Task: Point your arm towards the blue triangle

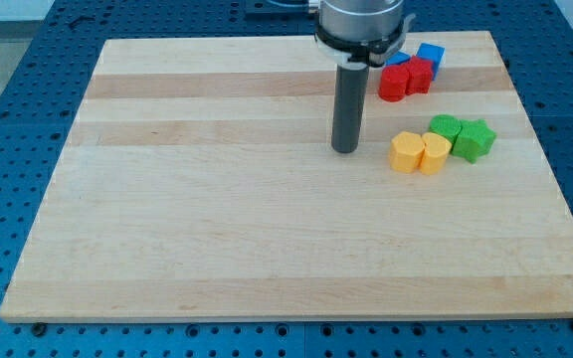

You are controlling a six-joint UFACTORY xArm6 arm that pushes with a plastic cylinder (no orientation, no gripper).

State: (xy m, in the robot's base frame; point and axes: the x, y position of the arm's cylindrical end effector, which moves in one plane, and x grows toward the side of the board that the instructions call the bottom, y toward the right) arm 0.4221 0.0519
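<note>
1. Pale wooden table, striped by planks, on a blue perforated base.
2. Two blue blocks, two red blocks, two yellow blocks, two green blocks; eight in all.
3. Blue triangle at the view's top right, half hidden, touching the reds.
4. My tip left of the yellows, apart from them.
5. No pincer here; only a rod.

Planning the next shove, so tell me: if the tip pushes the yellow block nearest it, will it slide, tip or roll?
Probably slides: the left yellow block looks squat and flat-bottomed on the smooth wooden board. It touches a second yellow block, so both would likely move together. My tip stands apart, on its left.
</note>
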